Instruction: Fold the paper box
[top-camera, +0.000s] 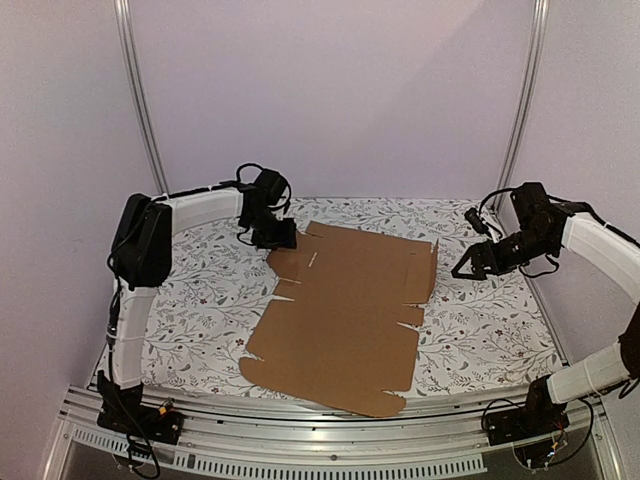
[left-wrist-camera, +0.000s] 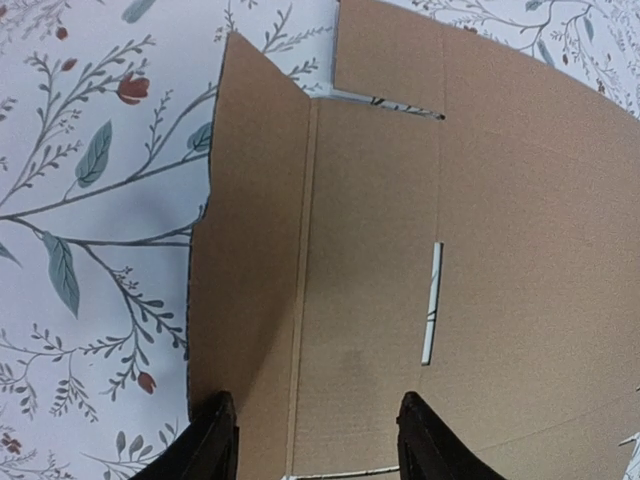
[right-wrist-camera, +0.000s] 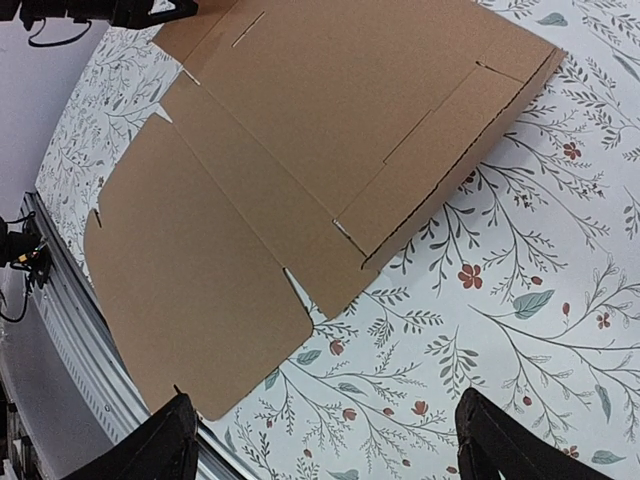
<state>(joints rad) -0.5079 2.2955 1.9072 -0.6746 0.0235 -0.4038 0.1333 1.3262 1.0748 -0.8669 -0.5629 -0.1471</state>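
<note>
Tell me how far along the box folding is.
Done: almost nothing; the paper box lies as a flat sheet on the floral cloth, with just the right side flap up. In hand: the left gripper, open, hovers over the sheet's far left corner, where a side flap looks slightly raised. The right gripper is open beside the right edge, holding nothing. Left: essentially all the other folds.

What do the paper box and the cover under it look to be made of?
The paper box: plain brown cardboard, matte, probably corrugated; cut slits and creased fold lines show. The table cover: smooth white sheet printed with flowers and twigs, cloth or vinyl, I cannot tell which.
</note>
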